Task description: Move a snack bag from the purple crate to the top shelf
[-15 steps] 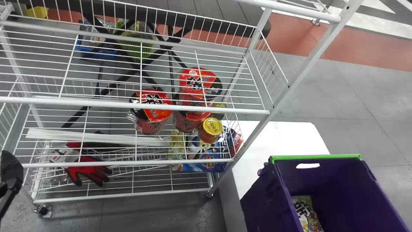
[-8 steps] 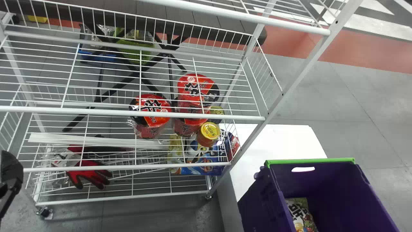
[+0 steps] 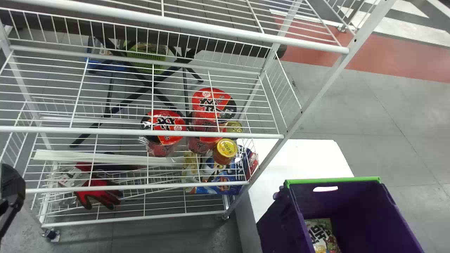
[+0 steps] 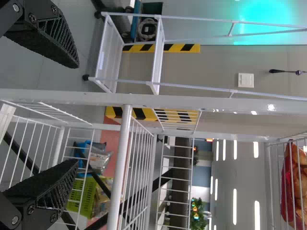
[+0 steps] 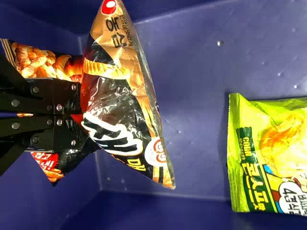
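My left gripper is at the head view's left edge, beside the shelf rack; in the left wrist view the left gripper stands open with nothing between its fingers. In the right wrist view, my right gripper is inside the purple crate, shut on a black and orange snack bag. More black and orange packaging lies behind the fingers; whether it is a separate bag I cannot tell. The crate stands right of the rack. The highest shelf in the head view crosses the top.
A green corn snack bag lies apart in the crate; the head view shows a printed bag there. Red noodle cups, a yellow-lidded can and red gloves sit on lower shelves. A white post rises between rack and crate.
The rack and crate have shifted down in the head view, the crate also slightly left, and more of the upper shelf has come into view. My left gripper holds its place in the picture.
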You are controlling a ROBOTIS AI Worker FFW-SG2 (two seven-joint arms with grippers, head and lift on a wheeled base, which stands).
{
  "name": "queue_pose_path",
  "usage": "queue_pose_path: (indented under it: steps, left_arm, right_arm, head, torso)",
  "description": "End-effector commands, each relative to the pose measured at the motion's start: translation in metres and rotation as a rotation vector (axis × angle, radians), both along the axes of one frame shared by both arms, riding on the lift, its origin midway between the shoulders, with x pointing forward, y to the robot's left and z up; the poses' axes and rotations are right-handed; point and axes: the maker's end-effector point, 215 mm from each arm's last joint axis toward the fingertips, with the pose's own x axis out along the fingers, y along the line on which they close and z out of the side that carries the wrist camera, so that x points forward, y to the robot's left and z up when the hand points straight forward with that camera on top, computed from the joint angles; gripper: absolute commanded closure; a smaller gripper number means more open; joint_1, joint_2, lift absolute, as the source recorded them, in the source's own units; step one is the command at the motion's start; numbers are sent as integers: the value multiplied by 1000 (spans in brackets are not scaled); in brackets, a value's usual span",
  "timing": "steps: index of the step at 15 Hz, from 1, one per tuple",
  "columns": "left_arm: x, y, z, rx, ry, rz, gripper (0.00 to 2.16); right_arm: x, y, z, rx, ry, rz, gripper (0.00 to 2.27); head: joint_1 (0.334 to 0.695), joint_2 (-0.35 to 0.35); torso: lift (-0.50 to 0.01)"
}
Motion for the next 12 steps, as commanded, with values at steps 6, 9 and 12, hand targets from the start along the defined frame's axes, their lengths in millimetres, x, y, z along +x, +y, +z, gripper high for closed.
queue_pose_path:
  steps: [6, 9, 12]
  left_arm:
    - [1, 0, -1, 1, 0, 1, 117]
    - [1, 0, -1, 2, 1, -1, 117]
    - [2, 1, -2, 2, 1, 0, 117]
  right_arm:
    - [0, 1, -2, -5, 0, 9, 1690]
    - [0, 1, -2, -5, 1, 11, 1690]
    - [0, 0, -3, -6, 0, 12, 1690]
  head:
    - [695, -350]
    - [695, -350]
    - [695, -350]
  torso:
    - [-323]
    - [-311]
    - [-299]
